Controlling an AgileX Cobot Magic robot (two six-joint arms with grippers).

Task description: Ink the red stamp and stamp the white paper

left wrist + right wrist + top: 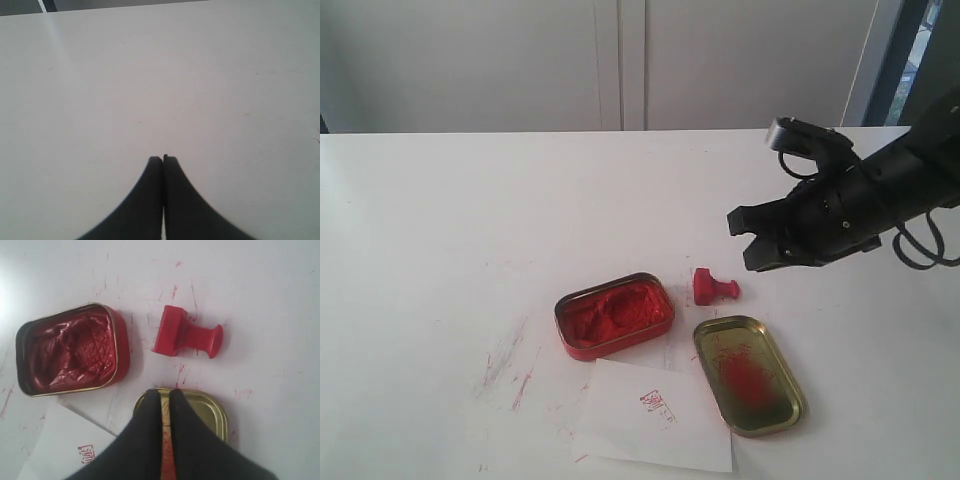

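Note:
The red stamp [714,288] [187,335] lies on its side on the white table, to the right of the open red ink tin [615,315] [70,350] and behind the brass lid [748,375] [215,412]. The white paper [655,415] [55,445] lies in front of the tin and bears a small red imprint [658,403]. My right gripper [750,240] [165,392] hovers above and to the right of the stamp, apart from it, its fingers nearly together with nothing between them. My left gripper [162,158] is shut and empty over bare table; the exterior view does not show it.
Red smears [510,365] mark the tabletop left of the tin. The lid's inside is stained with red ink. The table's far edge [570,132] meets a pale wall.

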